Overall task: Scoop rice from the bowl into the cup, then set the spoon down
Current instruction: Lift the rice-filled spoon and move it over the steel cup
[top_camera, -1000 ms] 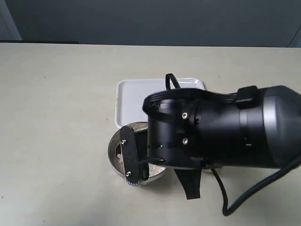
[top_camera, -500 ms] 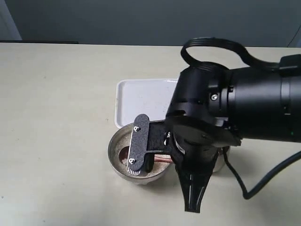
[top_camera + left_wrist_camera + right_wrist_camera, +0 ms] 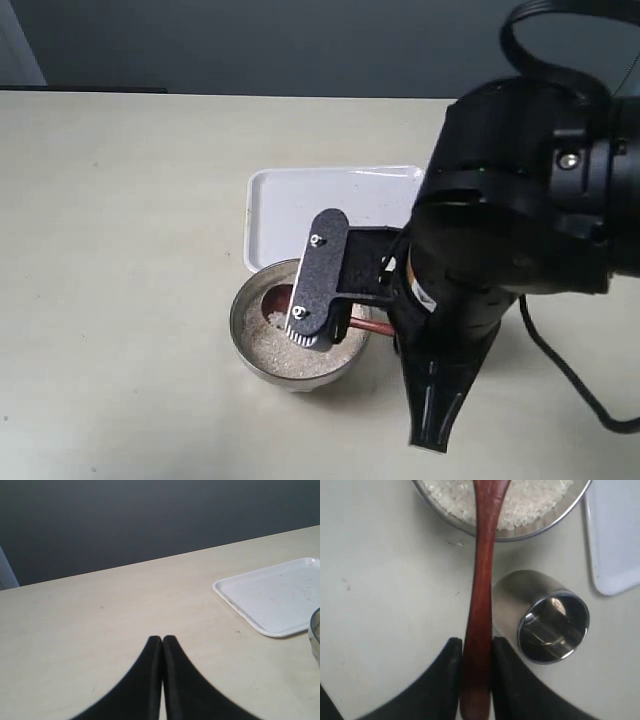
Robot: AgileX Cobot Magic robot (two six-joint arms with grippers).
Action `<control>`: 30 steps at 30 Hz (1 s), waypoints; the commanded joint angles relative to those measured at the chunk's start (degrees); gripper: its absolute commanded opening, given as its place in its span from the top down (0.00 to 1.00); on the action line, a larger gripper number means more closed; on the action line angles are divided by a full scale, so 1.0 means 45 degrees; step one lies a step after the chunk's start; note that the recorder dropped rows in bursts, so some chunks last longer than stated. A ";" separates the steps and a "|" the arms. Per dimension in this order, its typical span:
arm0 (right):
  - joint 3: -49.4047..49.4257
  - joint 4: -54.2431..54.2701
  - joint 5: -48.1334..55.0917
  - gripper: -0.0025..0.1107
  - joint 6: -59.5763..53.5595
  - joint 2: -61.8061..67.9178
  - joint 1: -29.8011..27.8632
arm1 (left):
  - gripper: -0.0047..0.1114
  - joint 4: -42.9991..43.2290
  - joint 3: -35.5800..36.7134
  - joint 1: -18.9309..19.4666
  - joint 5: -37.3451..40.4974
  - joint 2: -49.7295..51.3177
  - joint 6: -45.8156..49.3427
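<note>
Right, the right gripper (image 3: 476, 647) has the spoon (image 3: 482, 570) pinched by the far end of its handle. Its two black fingers (image 3: 447, 680) sit tight against either side of the wood, jaws only slightly apart with only the handle's width between them. From that grip the slim reddish-brown handle runs straight out ahead of the pincer and crosses the thin rim of the bowl (image 3: 540, 526). The spoon's head is out of the wrist picture, over the rice (image 3: 530, 500).

The exterior view picks it up: the spoon's oval head lies inside the bowl, on the side toward the white tray (image 3: 300, 200), with the white grains heaped across the rest of the bowl's floor. The wide bowl stands on the table (image 3: 120, 250), close against the tray's near edge.

The cup (image 3: 515, 595), small and mirror-bright, stands on the table outside the bowl, just to one side of the handle and close ahead of the pincer's fingertips. Whether the wood brushes it I can't tell. From the exterior view the big black arm covers the cup completely.

Over on the other side, the left gripper (image 3: 162, 640) hangs over bare table with its two dark fingers pressed together, nothing between them. The tray and a sliver of the bowl's rim lie off to its side.
</note>
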 commanded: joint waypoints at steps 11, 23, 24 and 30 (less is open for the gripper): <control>0.0302 -0.0705 0.1387 0.98 0.0422 -0.1181 -0.1923 | 0.96 0.0008 -0.0031 -0.0059 -0.0087 -0.0055 -0.0069; 0.3075 -0.0239 0.1510 0.98 0.0906 -0.3742 -0.2237 | 0.96 0.0008 -0.0031 -0.0059 -0.0087 -0.0055 -0.0069; 0.3198 -0.0300 0.1510 0.98 0.1040 -0.3911 -0.2237 | 0.96 0.0008 -0.0031 -0.0059 -0.0087 -0.0055 -0.0069; 0.3761 -0.1104 0.1510 0.98 0.1344 -0.4558 -0.2237 | 0.96 0.0008 -0.0031 -0.0059 -0.0087 -0.0055 -0.0069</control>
